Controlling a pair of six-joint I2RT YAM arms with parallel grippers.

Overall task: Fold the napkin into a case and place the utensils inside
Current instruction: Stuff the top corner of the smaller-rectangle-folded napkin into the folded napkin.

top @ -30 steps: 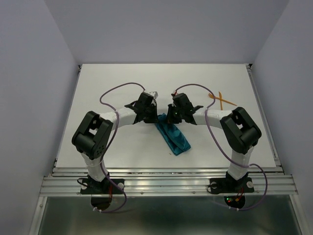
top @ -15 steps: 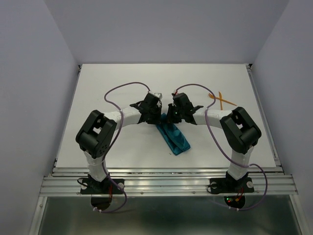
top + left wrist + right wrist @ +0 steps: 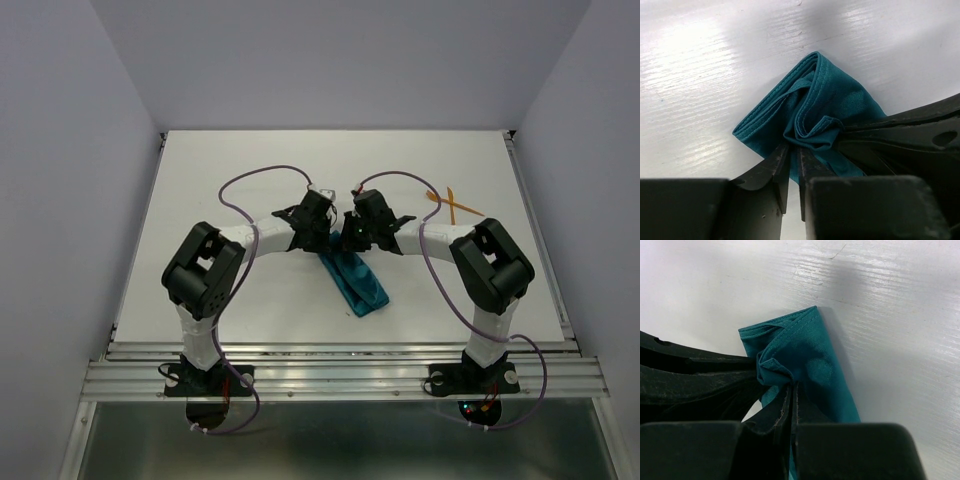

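The teal napkin (image 3: 358, 282) lies mid-scene on the table (image 3: 230, 170), a narrow folded strip slanting far-left to near-right, its far end crumpled into pleats. The right gripper (image 3: 791, 392) pinches that bunched end; the left gripper is at it, slightly open, jaws nearly together; 2 orange utensils (image 3: 452, 205) lie crossed far right

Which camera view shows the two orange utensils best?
The top external view: the utensils lie crossed on the table, at its far right, apart from the napkin. Both wrist views show only the bunched end of the napkin and bare table; no utensils appear there.
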